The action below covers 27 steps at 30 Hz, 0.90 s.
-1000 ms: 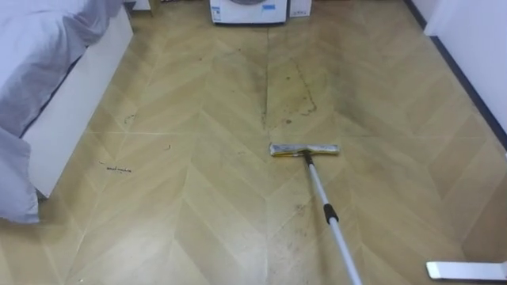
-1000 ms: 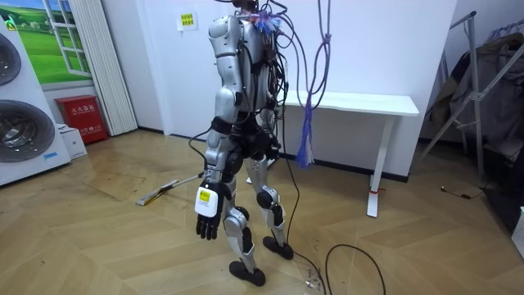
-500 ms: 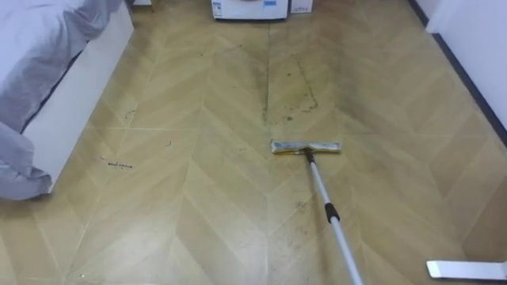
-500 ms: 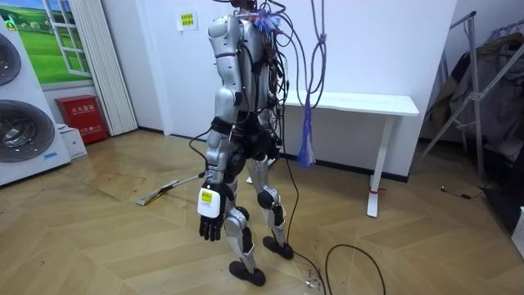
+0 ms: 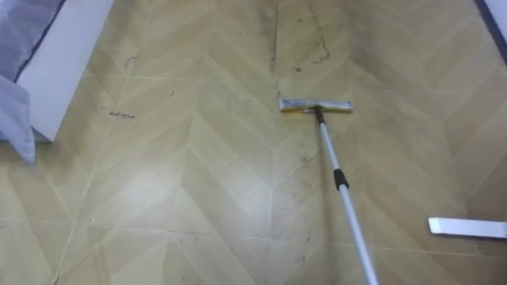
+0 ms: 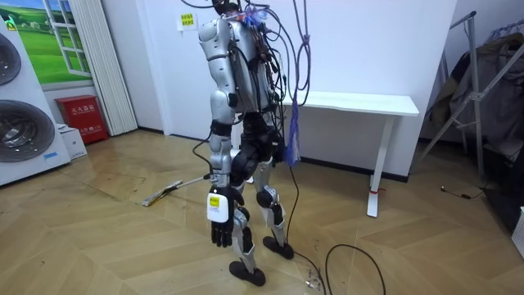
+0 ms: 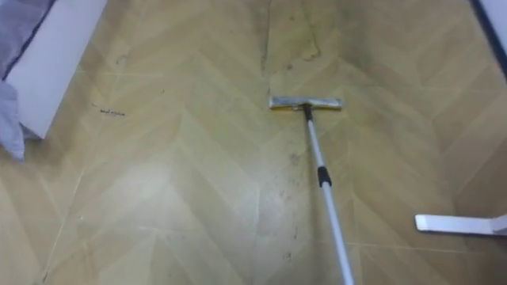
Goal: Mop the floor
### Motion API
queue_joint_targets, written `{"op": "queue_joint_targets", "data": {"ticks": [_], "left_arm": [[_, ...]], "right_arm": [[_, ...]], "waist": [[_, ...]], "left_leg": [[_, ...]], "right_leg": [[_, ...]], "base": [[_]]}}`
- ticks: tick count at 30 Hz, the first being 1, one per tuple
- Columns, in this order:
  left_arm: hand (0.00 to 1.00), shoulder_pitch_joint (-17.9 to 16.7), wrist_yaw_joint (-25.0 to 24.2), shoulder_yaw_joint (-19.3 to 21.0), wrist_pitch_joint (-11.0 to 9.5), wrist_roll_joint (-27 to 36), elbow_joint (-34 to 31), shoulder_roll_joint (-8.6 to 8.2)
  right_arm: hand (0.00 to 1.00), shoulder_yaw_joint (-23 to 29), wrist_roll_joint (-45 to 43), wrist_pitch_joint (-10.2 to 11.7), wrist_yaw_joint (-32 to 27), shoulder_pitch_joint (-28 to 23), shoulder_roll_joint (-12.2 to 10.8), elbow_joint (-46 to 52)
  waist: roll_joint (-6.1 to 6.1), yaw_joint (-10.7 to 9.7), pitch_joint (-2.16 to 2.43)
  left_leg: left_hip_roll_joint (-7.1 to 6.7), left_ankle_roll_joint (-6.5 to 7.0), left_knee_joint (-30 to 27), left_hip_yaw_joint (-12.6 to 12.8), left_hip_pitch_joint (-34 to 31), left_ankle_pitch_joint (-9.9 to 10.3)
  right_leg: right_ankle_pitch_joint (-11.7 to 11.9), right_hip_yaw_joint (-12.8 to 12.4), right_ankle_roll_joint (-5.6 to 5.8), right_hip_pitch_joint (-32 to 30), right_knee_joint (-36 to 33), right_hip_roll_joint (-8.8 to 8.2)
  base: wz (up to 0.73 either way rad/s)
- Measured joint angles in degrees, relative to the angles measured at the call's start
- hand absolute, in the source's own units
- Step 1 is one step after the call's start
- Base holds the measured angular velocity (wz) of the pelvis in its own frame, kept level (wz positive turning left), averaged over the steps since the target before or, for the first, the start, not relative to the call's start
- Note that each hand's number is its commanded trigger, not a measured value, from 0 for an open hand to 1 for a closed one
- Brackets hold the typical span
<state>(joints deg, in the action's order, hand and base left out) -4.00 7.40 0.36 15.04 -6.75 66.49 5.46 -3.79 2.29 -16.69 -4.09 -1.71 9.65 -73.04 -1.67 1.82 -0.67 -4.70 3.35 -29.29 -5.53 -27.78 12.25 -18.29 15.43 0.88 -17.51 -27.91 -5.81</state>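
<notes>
Mop head [image 5: 315,105]: flat on floor [image 5: 182,198].
Remaining: dark stain [image 5: 301,36] beyond mop head, I judge unwiped.
My left hand [image 6: 219,231]: hanging slack, empty.

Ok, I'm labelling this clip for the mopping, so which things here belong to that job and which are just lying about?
For the job: flat mop; dirty patch of floor.
Just around: bed base; grey bedding; washing machines; red box; white table.

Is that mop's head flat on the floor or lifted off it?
Flat down: the mop head lies against the floor, its handle slanting back toward the lower right.
</notes>
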Motion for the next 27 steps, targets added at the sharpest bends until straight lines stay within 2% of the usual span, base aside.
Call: {"op": "queue_joint_targets", "data": {"ticks": [2, 5, 7, 10, 11, 12, 13, 14, 15, 16, 17, 18, 19, 20, 21, 22, 23, 24, 25, 26, 27], "left_arm": [[0.00, -0.1, 0.3, 0.4, -0.2, 0.5, 0.0, 0.00], [0.00, -0.1, 1.3, 0.5, -0.2, 1.4, 0.1, 0.10], [0.00, -0.1, 1.4, 0.4, -0.1, 2.8, 0.5, 0.17], [0.00, 0.0, 1.2, -1.3, -0.1, 3.4, 1.0, 0.28], [0.00, 0.0, 1.1, -2.4, -0.1, 4.8, 1.2, 0.35], [0.00, -0.4, 1.2, -3.2, -0.1, 6.4, 1.8, 0.50], [0.00, -1.4, 1.7, -4.1, -0.2, 8.7, 2.2, 0.58], [0.00, -1.9, 2.2, -4.8, -0.4, 10.2, 2.3, 0.61], [0.00, -2.6, 2.9, -5.8, -0.6, 14.1, 2.0, 0.75], [0.00, -3.0, 3.1, -6.5, -1.5, 16.7, 2.1, 0.90], [0.00, -3.4, 3.1, -7.1, -1.9, 17.4, 2.2, 1.04], [0.00, -3.3, 3.1, -7.3, -2.5, 17.8, 2.1, 1.17], [0.00, -3.2, 3.0, -7.3, -2.9, 17.8, 2.1, 1.32], [0.00, -3.2, 2.6, -7.3, -3.5, 17.5, 1.9, 1.78], [0.00, -3.4, 1.6, -7.3, -4.0, 16.0, 1.5, 2.30], [0.00, -3.3, 1.2, -7.3, -4.1, 15.4, 1.4, 2.47], [0.00, -2.8, 0.0, -7.2, -4.1, 14.0, 1.5, 2.59], [0.00, -2.4, -0.9, -7.2, -3.5, 12.7, 1.9, 2.70], [0.00, -2.1, -1.2, -7.2, -3.0, 12.1, 2.2, 2.75], [0.00, -1.2, -1.9, -7.1, -2.1, 11.4, 2.5, 3.01], [0.00, 0.5, -1.9, -6.9, -1.7, 11.5, 3.7, 3.14]], "right_arm": [[1.00, -0.1, 2.1, 0.3, -0.7, 0.0, 0.0, -1.0], [1.00, -0.7, 5.4, 0.4, -1.0, -0.1, 0.5, -2.6], [1.00, -1.3, 6.7, 0.5, -1.8, -0.1, 0.6, -3.0], [1.00, -1.3, 7.6, 0.6, -2.3, 1.2, 0.5, -5.0], [1.00, -1.2, 7.6, 0.6, -2.3, 3.5, 0.7, -6.4], [1.00, -1.3, 7.5, 0.5, -2.2, 5.8, 1.4, -7.4], [1.00, -1.3, 7.1, 0.3, -1.8, 8.4, 2.3, -8.4], [1.00, -1.3, 6.6, 0.3, -1.5, 10.0, 2.8, -8.9], [1.00, -1.2, 6.4, 0.2, -0.5, 13.3, 3.7, -9.1], [1.00, -1.6, 6.3, 0.4, 0.9, 17.0, 4.7, -9.3], [1.00, -1.8, 6.2, 0.8, 1.6, 18.8, 5.1, -9.3], [1.00, -1.7, 6.3, 1.5, 3.1, 22.1, 6.0, -9.5], [1.00, -1.8, 6.3, 1.9, 3.7, 23.4, 6.3, -9.6], [1.00, -2.0, 7.0, 2.6, 4.5, 24.5, 6.8, -9.7], [1.00, -3.0, 8.9, 3.1, 4.9, 25.0, 7.3, -9.7], [1.00, -3.0, 9.6, 3.0, 5.1, 25.0, 7.6, -9.7], [1.00, -3.7, 11.3, 2.9, 5.4, 24.1, 8.3, -9.7], [1.00, -4.8, 13.4, 3.0, 5.6, 22.3, 8.9, -9.7], [1.00, -5.2, 13.9, 3.0, 5.7, 21.1, 9.1, -9.7], [1.00, -5.6, 14.3, 3.0, 5.9, 18.4, 9.4, -9.8], [1.00, -5.5, 13.8, 3.1, 6.0, 15.8, 9.8, -10.5]], "waist": [[-0.14, 0.2, -0.01], [-0.04, 0.2, -0.05], [-0.39, 0.5, 0.17], [-0.28, 1.8, 0.41], [-0.23, 2.4, 0.48], [0.38, 3.7, 0.08], [0.92, 5.2, -0.11], [1.07, 5.9, -0.20], [2.14, 6.5, -0.20], [2.92, 7.6, -0.39], [3.33, 8.0, -0.64], [4.16, 8.5, -1.12], [4.44, 8.6, -1.31], [5.17, 8.7, -1.71], [5.65, 8.8, -1.86], [5.03, 8.7, -1.66], [4.15, 8.6, -1.49], [2.76, 8.5, -1.31], [2.18, 8.4, -1.12], [1.25, 7.8, -0.67], [0.65, 6.5, -0.37]], "left_leg": [[-0.49, -0.04, -1.8, 0.3, -3.2, 0.0], [-1.91, -0.44, -6.1, -0.2, -8.7, 0.6], [-2.29, -0.98, -10.0, -1.0, -11.6, 1.5], [-3.13, -2.38, -15.3, -1.7, -14.9, 2.6], [-2.71, -3.17, -18.6, -0.8, -16.8, 2.3], [-1.26, -4.64, -27.1, 1.6, -20.2, 1.6], [0.38, -5.53, -36.8, 4.1, -23.8, -1.9], [0.91, -5.74, -40.5, 4.7, -25.7, -5.1], [1.65, -6.61, -47.3, 6.1, -30.9, -15.7], [2.76, -6.48, -58.0, 7.2, -36.6, -21.1], [3.13, -6.15, -63.3, 7.8, -39.0, -20.3], [3.93, -4.92, -70.7, 9.1, -43.1, -16.9], [4.28, -4.32, -72.3, 9.9, -44.2, -14.9], [4.79, -3.65, -70.6, 10.8, -44.5, -11.3], [4.97, -3.67, -63.3, 11.2, -42.7, -9.2], [4.96, -3.74, -57.4, 11.1, -40.8, -8.5], [4.89, -3.79, -44.6, 11.1, -35.4, -7.3], [4.93, -3.28, -32.9, 10.9, -29.9, -6.6], [4.94, -3.07, -28.2, 10.9, -27.4, -6.3], [4.47, -1.43, -22.2, 11.1, -23.7, -1.2], [2.56, 2.08, -21.3, 11.4, -23.0, 1.8]], "right_leg": [[-1.4, -1.2, -0.08, -4.0, -3.8, -0.54], [-5.1, -2.1, -0.50, -10.3, -10.6, -2.04], [-7.0, -2.2, -1.14, -12.6, -14.8, -2.17], [-10.0, -2.5, -3.06, -16.0, -20.9, -2.00], [-11.1, -2.4, -4.31, -17.5, -23.2, -2.85], [-12.6, -2.2, -5.60, -18.8, -26.7, -3.30], [-14.3, -2.9, -6.31, -19.6, -30.4, -3.30], [-14.9, -3.4, -6.46, -19.8, -32.0, -3.30], [-15.6, -4.8, -6.94, -20.7, -34.1, -3.26], [-15.9, -6.2, -7.27, -21.0, -35.7, -3.21], [-15.9, -6.8, -7.30, -21.1, -36.1, -3.20], [-15.9, -7.8, -7.29, -21.1, -36.2, -3.33], [-15.9, -8.2, -7.27, -20.9, -36.2, -3.88], [-16.0, -8.6, -6.35, -20.4, -35.7, -4.47], [-15.9, -8.7, -4.80, -19.7, -35.1, -4.58], [-16.1, -8.6, -4.00, -19.3, -34.7, -4.49], [-16.6, -7.7, -3.13, -18.2, -33.5, -4.45], [-17.2, -6.8, -2.75, -16.8, -32.2, -4.16], [-17.4, -6.3, -2.38, -16.2, -31.7, -4.19], [-17.4, -5.4, -1.54, -15.3, -30.7, -4.78], [-17.2, -6.6, -1.15, -15.4, -32.1, -5.66]], "base": [[0.10], [0.24], [0.31], [0.24], [-0.04], [-0.40], [-0.57], [-0.61], [-0.52], [-0.48], [-0.36], [-0.15], [0.00], [0.22], [0.30], [0.31], [0.26], [0.21], [0.17], [0.36], [0.63]]}}
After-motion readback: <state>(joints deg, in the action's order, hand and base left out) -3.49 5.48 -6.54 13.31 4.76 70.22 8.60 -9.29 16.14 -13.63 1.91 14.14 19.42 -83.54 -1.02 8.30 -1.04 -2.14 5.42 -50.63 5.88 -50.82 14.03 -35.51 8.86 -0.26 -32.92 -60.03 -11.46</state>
